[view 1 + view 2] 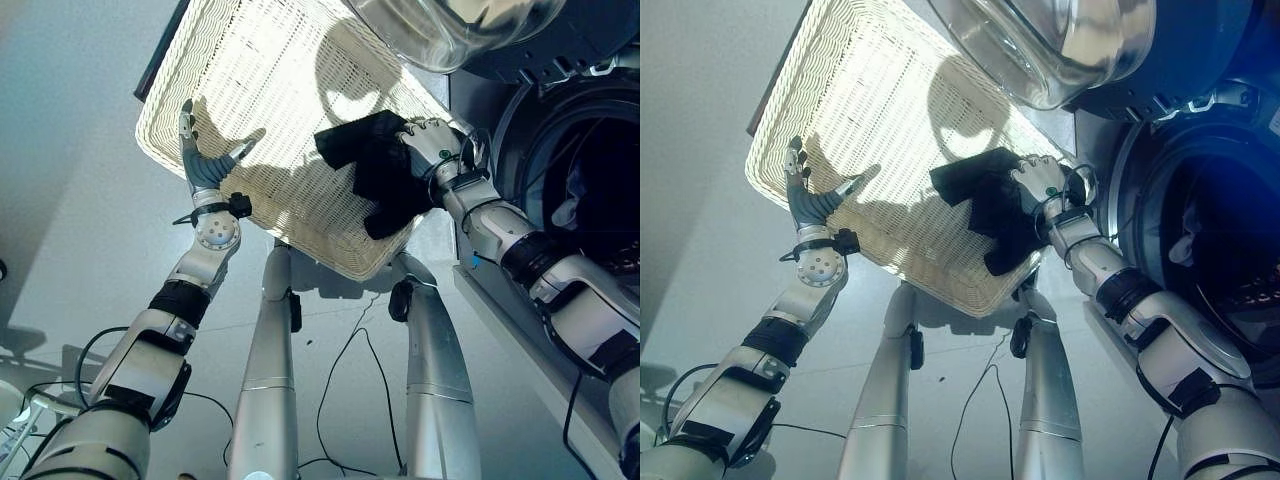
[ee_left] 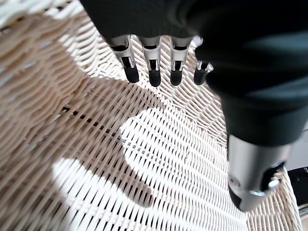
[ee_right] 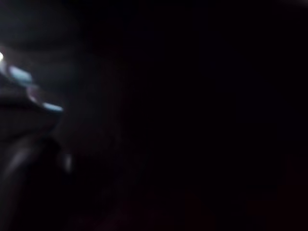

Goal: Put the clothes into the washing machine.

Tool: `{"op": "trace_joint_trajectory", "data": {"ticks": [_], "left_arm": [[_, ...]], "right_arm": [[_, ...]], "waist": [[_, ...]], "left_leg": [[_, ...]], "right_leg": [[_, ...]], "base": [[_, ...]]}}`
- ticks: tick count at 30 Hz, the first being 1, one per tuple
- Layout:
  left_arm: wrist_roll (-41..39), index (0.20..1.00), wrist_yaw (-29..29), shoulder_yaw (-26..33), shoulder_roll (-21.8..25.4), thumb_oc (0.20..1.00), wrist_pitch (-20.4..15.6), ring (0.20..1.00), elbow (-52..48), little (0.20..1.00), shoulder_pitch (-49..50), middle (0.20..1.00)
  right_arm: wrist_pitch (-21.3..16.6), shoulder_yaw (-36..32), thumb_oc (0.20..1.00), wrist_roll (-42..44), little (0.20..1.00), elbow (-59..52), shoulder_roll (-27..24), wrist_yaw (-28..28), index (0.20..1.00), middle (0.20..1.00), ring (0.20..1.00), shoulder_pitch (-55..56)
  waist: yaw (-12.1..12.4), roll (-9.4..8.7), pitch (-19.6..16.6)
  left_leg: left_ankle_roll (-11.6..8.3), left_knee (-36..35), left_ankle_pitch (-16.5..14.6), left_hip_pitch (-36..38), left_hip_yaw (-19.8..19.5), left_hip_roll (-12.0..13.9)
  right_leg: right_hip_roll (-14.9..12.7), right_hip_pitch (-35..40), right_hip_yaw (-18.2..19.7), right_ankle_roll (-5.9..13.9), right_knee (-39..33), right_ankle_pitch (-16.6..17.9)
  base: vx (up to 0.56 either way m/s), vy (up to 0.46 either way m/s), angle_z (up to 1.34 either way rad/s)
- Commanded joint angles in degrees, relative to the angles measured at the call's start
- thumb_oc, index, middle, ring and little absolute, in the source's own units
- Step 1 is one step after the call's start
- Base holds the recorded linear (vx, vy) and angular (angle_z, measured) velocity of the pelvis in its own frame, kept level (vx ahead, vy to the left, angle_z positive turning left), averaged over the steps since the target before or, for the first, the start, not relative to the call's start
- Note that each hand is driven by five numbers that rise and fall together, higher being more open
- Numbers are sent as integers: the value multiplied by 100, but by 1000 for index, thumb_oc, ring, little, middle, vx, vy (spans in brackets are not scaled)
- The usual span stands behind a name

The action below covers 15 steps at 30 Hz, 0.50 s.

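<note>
The right robot hand [image 1: 432,143] was curled round a bunched black cloth garment [image 1: 375,168], its fingers closed over the top of the fabric, at the basket's edge nearest the washing machine. The garment draped down from the grip over the inside of the wide, shallow, cream-white woven wicker basket [image 1: 262,70], its loose end hanging towards the basket's near rim. The right wrist view was dark, with no detail to read.

The left robot hand [image 1: 200,160] was open, its fingers straight and its thumb spread apart, holding nothing; it stood over the basket's weave near the rim at the far side from the machine. In the left wrist view the dark fingertips [image 2: 154,77] hung well above the woven bottom, not touching it.

Just beside the basket stood the dark blue front-loading washing machine [image 1: 1240,60], its round drum opening [image 1: 600,180] dark, and its clear domed door [image 1: 450,30] swung open above the basket's far corner.
</note>
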Motion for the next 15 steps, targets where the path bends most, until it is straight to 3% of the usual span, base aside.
{"op": "trace_joint_trajectory", "data": {"ticks": [1, 9, 11, 13, 14, 15], "left_arm": [[-9, 1000, 45, 134, -65, 1000, -312, 1000, 2, 1000, -116, 1000], [-22, 1000, 45, 149, -113, 1000, -312, 1000, -6, 1000, -118, 1000], [-58, 1000, 19, 161, -133, 1000, -335, 1000, -14, 1000, -98, 1000], [-64, 1000, 18, 170, -156, 1000, -322, 1000, -59, 1000, -74, 1000], [-73, 1000, 2, 182, -149, 1000, -313, 1000, -81, 1000, -62, 1000], [-105, 1000, -64, 226, -131, 1000, -304, 1000, -102, 1000, -42, 1000]], "right_arm": [[75, 271, 200, 144, 200, 497, -122, 43, 200, 200, 200, 378], [133, 142, 200, 660, 200, 577, -70, -89, 200, 200, 200, 345], [59, 58, 200, 1381, 200, 565, -27, 58, 200, 200, 200, 408], [-82, -127, 200, 2699, 200, 430, 32, 353, 200, 200, 200, 531], [-207, -314, 200, 3702, 200, 328, 100, 555, 200, 200, 200, 635], [-389, -706, 200, 5314, 200, 215, 264, 1029, 200, 200, 200, 820]], "waist": [[-59, 151, -106], [-61, 170, -106], [-61, 181, -106], [-71, 189, -106], [-72, 192, -106], [-69, 195, -106]], "left_leg": [[-9, 865, -504, -361, 315, -137], [-2, 841, -497, -363, 309, -143], [-3, 853, -493, -376, 314, -142], [-3, 849, -484, -386, 323, -135], [-9, 835, -472, -381, 328, -132], [-19, 842, -470, -378, 328, -140]], "right_leg": [[273, 323, -32, 626, -1558, 1299], [273, 315, -23, 619, -1592, 1320], [269, 309, -23, 612, -1588, 1318], [267, 291, -26, 602, -1572, 1315], [268, 291, -27, 593, -1573, 1315], [270, 288, -29, 573, -1567, 1301]], "base": [[0, 0, 0], [0, 0, 0], [0, 0, 0], [0, 0, 0], [0, 0, 0], [0, 0, 0]]}}
